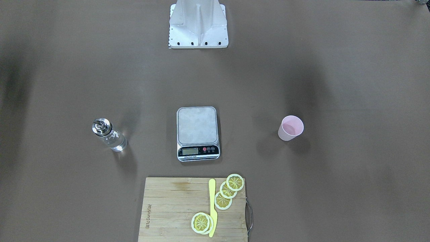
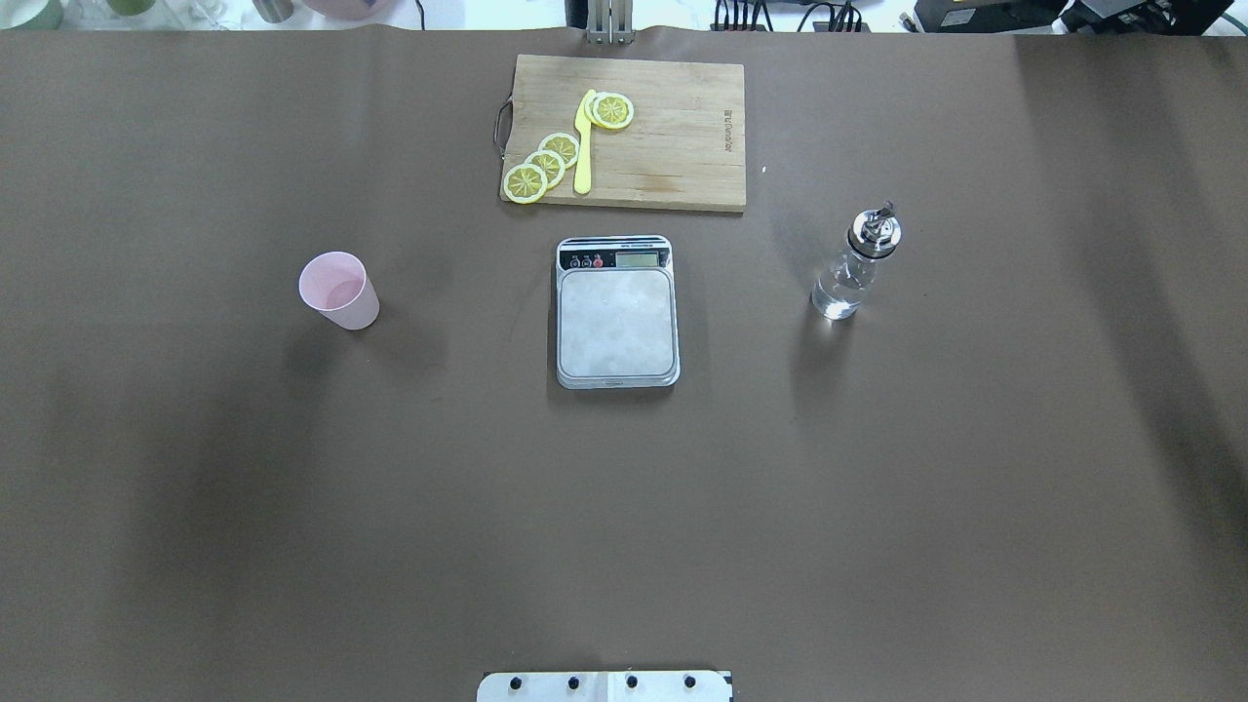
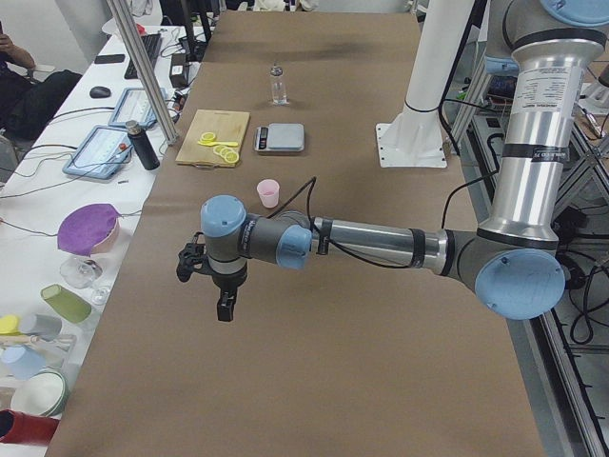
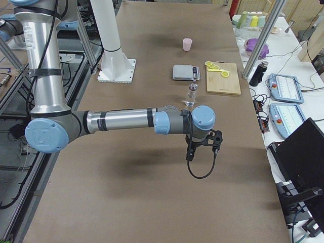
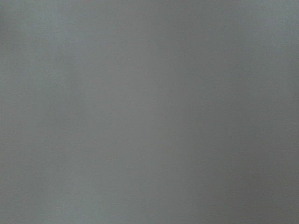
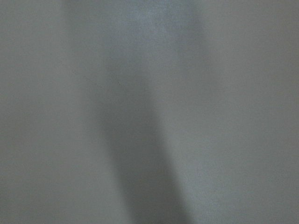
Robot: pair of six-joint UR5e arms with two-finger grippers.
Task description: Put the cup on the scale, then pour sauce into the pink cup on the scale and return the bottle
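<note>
The pale pink cup (image 1: 290, 128) stands upright on the brown table, apart from the scale and on the robot's left; it also shows in the overhead view (image 2: 339, 291). The steel scale (image 1: 198, 132) sits mid-table with its platform (image 2: 616, 322) bare. The clear glass bottle (image 1: 109, 135) with its metal spout stands upright on the robot's right (image 2: 858, 261) and holds clear sauce. My left gripper (image 3: 225, 305) hangs above the table's left end, short of the cup. My right gripper (image 4: 191, 152) hangs above the right end, short of the bottle. I cannot tell whether either is open.
A wooden cutting board (image 2: 673, 146) with lemon slices (image 2: 544, 166) and a yellow knife (image 2: 583, 141) lies just beyond the scale. The robot's white base (image 1: 198, 25) stands at the table's near edge. Both wrist views show only blurred table surface.
</note>
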